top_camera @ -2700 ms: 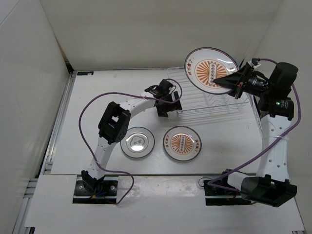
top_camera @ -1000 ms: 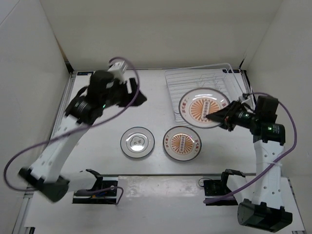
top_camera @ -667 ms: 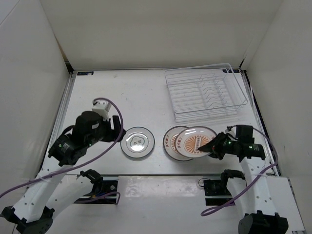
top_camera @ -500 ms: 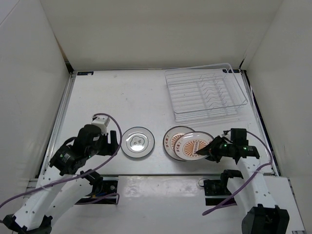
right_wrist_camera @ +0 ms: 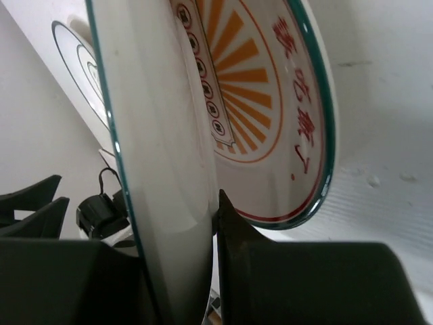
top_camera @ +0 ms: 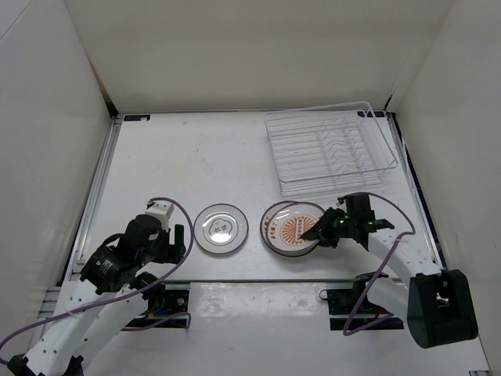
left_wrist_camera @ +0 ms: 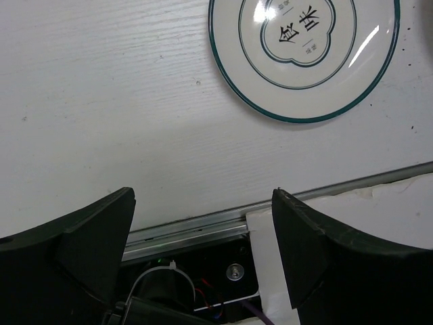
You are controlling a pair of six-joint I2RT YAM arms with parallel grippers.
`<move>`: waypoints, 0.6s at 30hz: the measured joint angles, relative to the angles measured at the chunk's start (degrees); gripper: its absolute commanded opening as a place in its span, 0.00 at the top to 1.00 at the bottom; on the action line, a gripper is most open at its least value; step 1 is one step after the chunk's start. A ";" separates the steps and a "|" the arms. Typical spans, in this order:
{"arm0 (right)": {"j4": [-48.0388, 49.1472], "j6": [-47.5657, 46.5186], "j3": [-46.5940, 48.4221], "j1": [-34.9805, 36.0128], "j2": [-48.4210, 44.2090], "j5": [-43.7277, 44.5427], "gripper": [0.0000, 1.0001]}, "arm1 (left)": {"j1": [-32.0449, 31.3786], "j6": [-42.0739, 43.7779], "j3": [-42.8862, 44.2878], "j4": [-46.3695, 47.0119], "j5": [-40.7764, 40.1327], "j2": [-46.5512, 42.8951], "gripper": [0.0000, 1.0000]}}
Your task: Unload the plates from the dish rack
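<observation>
The white wire dish rack (top_camera: 329, 153) stands at the back right with no plates in its slots. My right gripper (top_camera: 322, 229) (right_wrist_camera: 183, 223) is shut on the rim of an orange sunburst plate (top_camera: 304, 229) (right_wrist_camera: 159, 149), held low and tilted. It hangs over a second sunburst plate (top_camera: 272, 225) (right_wrist_camera: 270, 101) that lies flat on the table. A smaller grey-rimmed plate (top_camera: 221, 228) (left_wrist_camera: 304, 54) lies to the left. My left gripper (top_camera: 171, 241) (left_wrist_camera: 203, 223) is open and empty, near the front edge beside that plate.
The table's front edge with its metal rail (left_wrist_camera: 203, 227) runs just below my left gripper. White walls enclose the table on the left, back and right. Purple cables (top_camera: 383, 266) loop from both arms.
My right gripper has brought the sunburst plate down and left over the other sunburst plate. My left arm has drawn back to the front edge, its jaws still open.
</observation>
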 measured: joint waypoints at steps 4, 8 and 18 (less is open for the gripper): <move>3.37 0.31 -0.13 2.27 2.14 0.50 0.61 | 0.00 0.15 -0.98 0.42 -0.17 0.22 0.06; -0.79 -0.94 2.32 3.28 2.95 2.69 0.15 | -0.11 -0.02 -3.19 1.14 -0.59 0.22 0.05; -28.79 -13.81 22.36 3.54 4.72 15.78 0.10 | -0.15 -0.98 -7.32 2.05 -1.22 -0.98 0.01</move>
